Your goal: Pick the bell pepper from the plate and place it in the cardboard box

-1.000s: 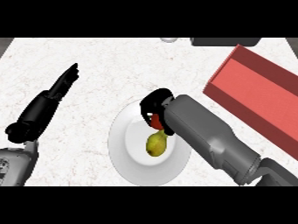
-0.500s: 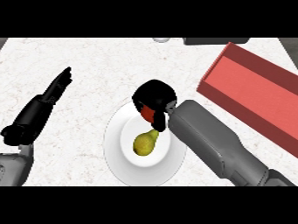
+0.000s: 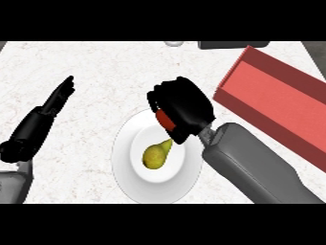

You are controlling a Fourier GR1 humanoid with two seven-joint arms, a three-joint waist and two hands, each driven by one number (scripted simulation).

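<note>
Fingers (image 3: 180,136) of our right hand (image 3: 186,105) curled round the pepper (image 3: 164,118) above the plate (image 3: 134,174); we judged it light, slick, best gripped broadly.

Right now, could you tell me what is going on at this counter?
The right hand is curled round the red bell pepper at the upper right edge of the white plate; most of the pepper is hidden by the fingers. A yellow-green pear lies on the plate beside it. The red box waits to the right, and the pepper is not in it yet. The left hand rests open at the left.
</note>
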